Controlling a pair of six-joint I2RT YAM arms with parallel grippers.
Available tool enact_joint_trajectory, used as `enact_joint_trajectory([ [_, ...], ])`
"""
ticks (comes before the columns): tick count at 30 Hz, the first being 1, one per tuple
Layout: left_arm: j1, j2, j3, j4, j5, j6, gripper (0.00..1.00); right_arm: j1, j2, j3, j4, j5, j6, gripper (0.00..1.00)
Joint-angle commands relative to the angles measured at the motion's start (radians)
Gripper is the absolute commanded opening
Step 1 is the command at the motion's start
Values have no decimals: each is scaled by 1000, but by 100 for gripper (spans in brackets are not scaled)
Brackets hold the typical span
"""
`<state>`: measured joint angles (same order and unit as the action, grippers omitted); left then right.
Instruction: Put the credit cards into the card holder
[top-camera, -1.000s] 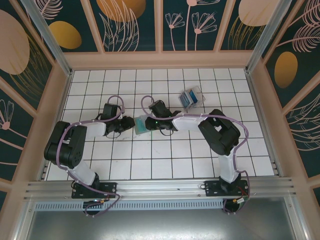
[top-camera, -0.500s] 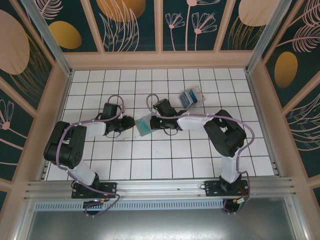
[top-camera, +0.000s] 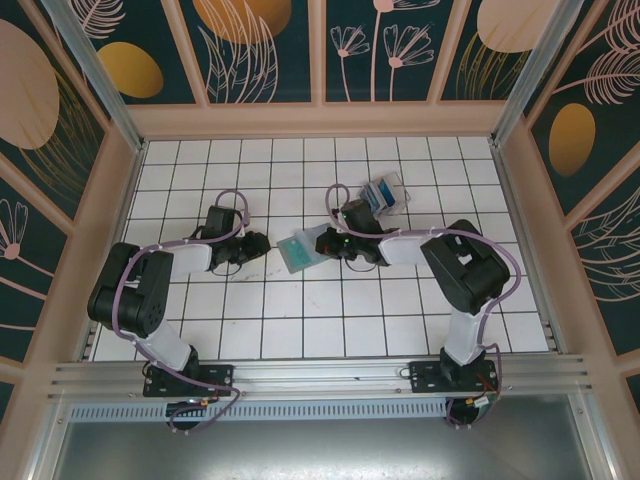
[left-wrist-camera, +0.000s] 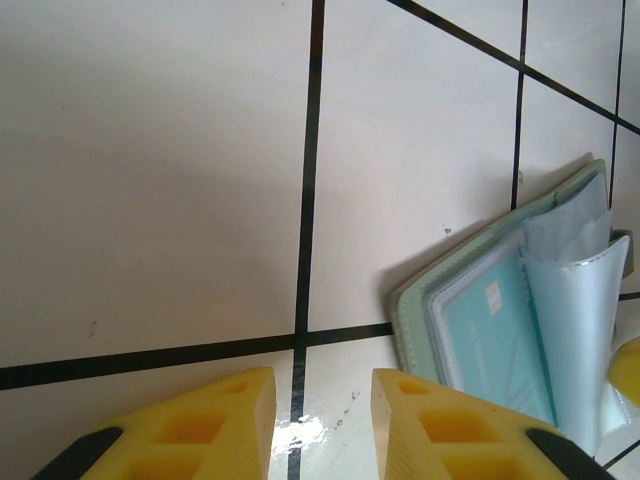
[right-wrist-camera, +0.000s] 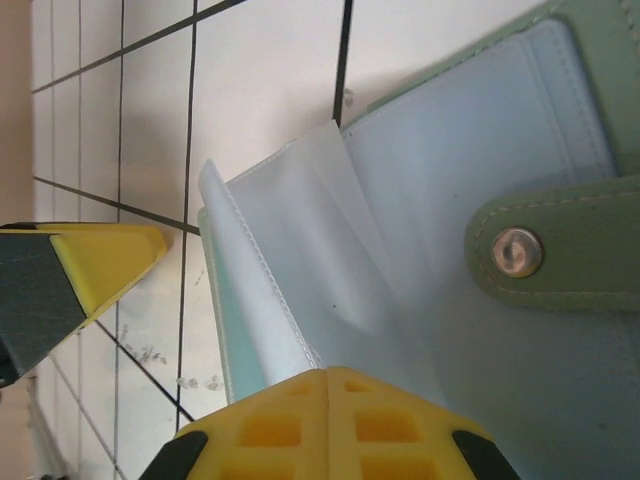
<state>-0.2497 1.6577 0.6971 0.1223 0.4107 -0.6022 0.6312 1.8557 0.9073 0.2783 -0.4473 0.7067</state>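
Lying open on the white-tiled desk (top-camera: 330, 320), near mid-desk, is 1 card holder (top-camera: 297, 253): sage-green outside, pale blue-grey inside. It sits btwn the 2 hands, L hand (top-camera: 255, 245) just beside its left edge, R hand (top-camera: 325, 243) at its right edge.

L wrist view: L hand (left-wrist-camera: 322, 425) has its 2 yellow fingers spread, bare tile and a black grout line showing btwn them, nothing held. The card holder (left-wrist-camera: 520, 320) lies apart from those fingers, to the right. 1 teal card (left-wrist-camera: 485, 340) sits in a clear pocket there, w/ 1 pale leaf (left-wrist-camera: 575, 310) lifted beside it.

R wrist view: R hand (right-wrist-camera: 328, 390) has its 2 fingers pressed together, no gap. The tips are at the lower edge of a clear stitched leaf (right-wrist-camera: 285, 275) that stands up from the holder's inside (right-wrist-camera: 470, 130). Can't tell if the leaf is caught btwn them. 1 green strap (right-wrist-camera: 585, 250) w/ 1 metal snap (right-wrist-camera: 518, 251) lies across the inside at right. A yellow fingertip of the L hand (right-wrist-camera: 95, 262) shows at far left, off the holder.

The credit cards (top-camera: 383, 193) are 1 small bunch, blue and whitish, on the desk up and right of the R hand, well apart from the card holder. Too small to count singly.
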Motion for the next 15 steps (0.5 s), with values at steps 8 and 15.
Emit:
enact_joint_trajectory([
  [8,3,-38,19,-15,11,9,33,-30,25,64,-67,-144,125,5],
  [15,-65,-98,40,51,-30,-53,32,-51,22,39,-5,-186,138,5],
])
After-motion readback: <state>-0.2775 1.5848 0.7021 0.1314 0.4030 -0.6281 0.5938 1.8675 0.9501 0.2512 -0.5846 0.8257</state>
